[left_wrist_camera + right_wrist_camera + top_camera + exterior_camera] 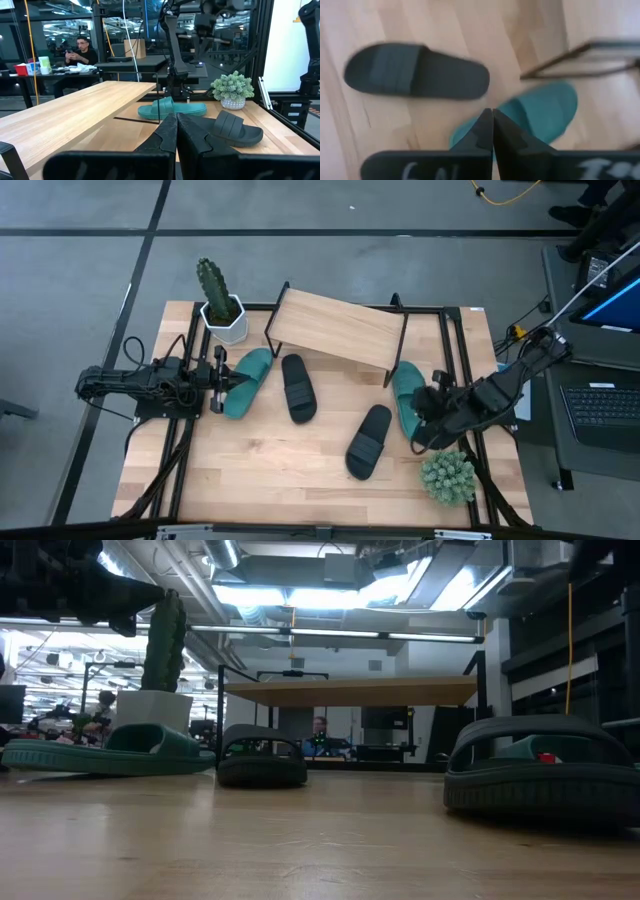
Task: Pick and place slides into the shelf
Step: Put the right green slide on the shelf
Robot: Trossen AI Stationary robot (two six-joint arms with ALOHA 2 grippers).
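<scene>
Here the right gripper (428, 406), its fingers pressed together and holding nothing, hangs over the teal slide (406, 392) on the right side of the table (270, 480), close to the shelf (335, 326) leg. A black slide (368, 442) lies just beside it. The left gripper (219, 381), also closed and empty, is held well above the other teal slide (246, 381), with the second black slide (297, 387) next to that. All four slides lie on the table; the shelf board carries nothing.
</scene>
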